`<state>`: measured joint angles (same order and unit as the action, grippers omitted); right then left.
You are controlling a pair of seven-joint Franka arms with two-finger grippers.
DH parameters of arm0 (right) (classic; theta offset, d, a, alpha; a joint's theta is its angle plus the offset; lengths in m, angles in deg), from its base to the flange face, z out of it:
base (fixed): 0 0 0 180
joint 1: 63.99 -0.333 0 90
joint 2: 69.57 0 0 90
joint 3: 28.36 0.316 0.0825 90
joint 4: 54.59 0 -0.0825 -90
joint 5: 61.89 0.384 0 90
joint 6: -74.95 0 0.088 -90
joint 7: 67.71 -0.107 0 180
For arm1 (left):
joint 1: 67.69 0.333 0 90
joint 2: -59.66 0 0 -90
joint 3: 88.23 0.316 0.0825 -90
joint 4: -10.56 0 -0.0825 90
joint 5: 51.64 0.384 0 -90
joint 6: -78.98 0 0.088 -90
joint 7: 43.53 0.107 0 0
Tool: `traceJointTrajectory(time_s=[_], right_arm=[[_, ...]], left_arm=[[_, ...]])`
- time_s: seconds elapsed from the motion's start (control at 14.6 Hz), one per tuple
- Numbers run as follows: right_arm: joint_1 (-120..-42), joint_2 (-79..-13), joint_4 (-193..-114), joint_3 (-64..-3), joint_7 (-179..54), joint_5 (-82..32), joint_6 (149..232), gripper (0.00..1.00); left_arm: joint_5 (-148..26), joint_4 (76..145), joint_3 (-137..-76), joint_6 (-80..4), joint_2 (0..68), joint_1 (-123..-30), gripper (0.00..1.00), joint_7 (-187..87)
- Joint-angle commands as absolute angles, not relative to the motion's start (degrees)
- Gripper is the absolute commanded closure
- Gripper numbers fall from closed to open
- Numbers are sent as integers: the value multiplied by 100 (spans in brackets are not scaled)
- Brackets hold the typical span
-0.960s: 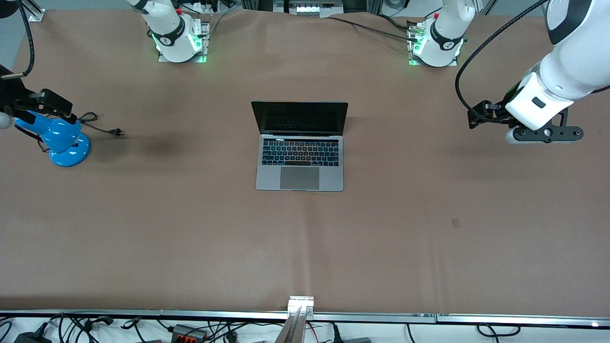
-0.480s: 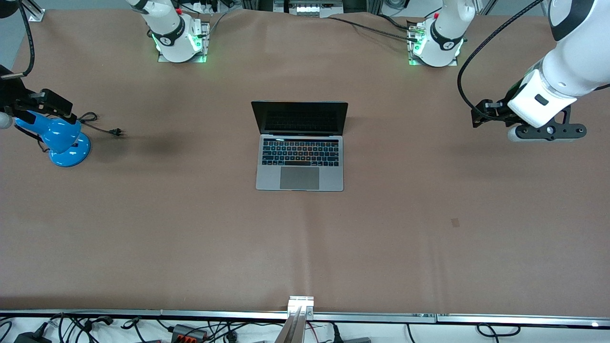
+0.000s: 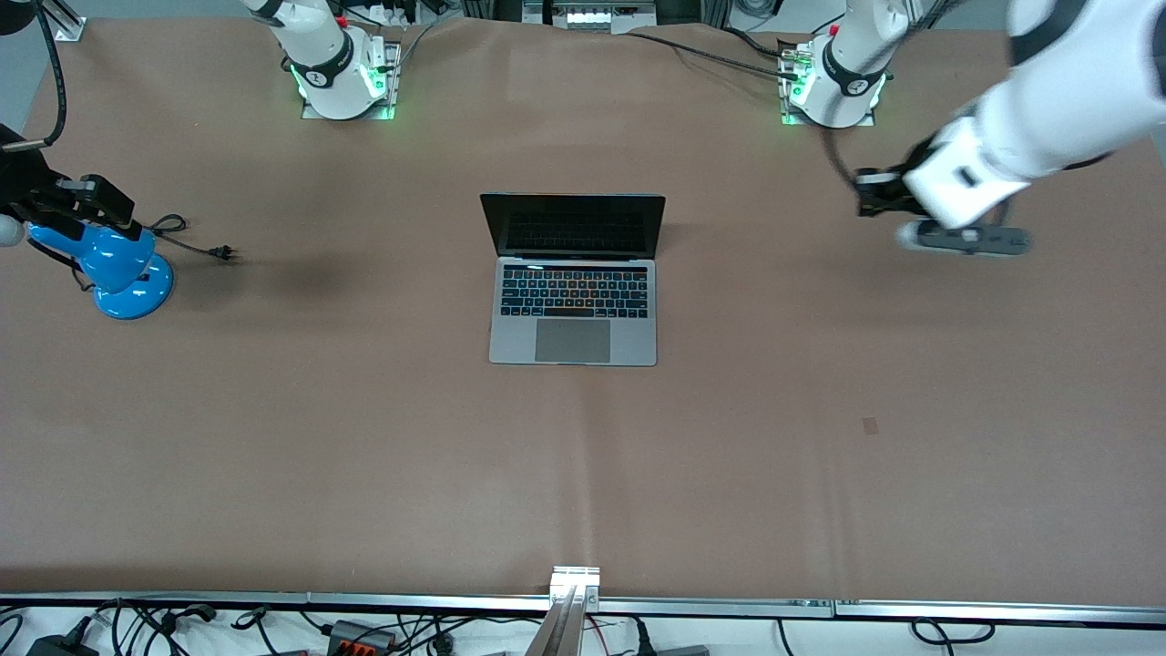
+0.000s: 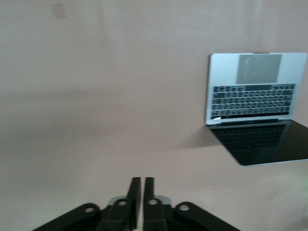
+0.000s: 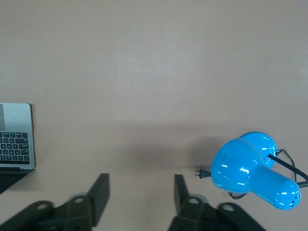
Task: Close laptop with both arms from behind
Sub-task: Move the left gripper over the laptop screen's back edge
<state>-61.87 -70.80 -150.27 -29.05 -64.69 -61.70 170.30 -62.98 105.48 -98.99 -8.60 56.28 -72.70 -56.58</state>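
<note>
A wide worktop (image 3: 364, 437) covered with smooth brown material fills the room's middle. The laptop (image 3: 574, 278), slim silver-grey metal with black keys, stands open at its centre. A glossy blue desk lamp (image 3: 114, 264) sits at the right arm's end. The left claw (image 4: 139, 197) hangs over bare cover, its fingers pressed together. The right claw (image 5: 140, 195) hangs over the lamp, fingers apart, holding nothing.

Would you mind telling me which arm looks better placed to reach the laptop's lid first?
Probably the left. The left gripper, jaws shut, hangs over bare table toward its end, while the right gripper sits over the blue lamp, farther from the laptop.
</note>
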Motion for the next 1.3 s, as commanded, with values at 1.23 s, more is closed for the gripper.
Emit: traceJointTrajectory(time_s=[1.23], right_arm=[[-6742,-6326,-15145,-2845,-6586,-4776,15151,100]], left_arm=[[-7054,13203,-12040,-3159,5650,-7999,100,-6243]])
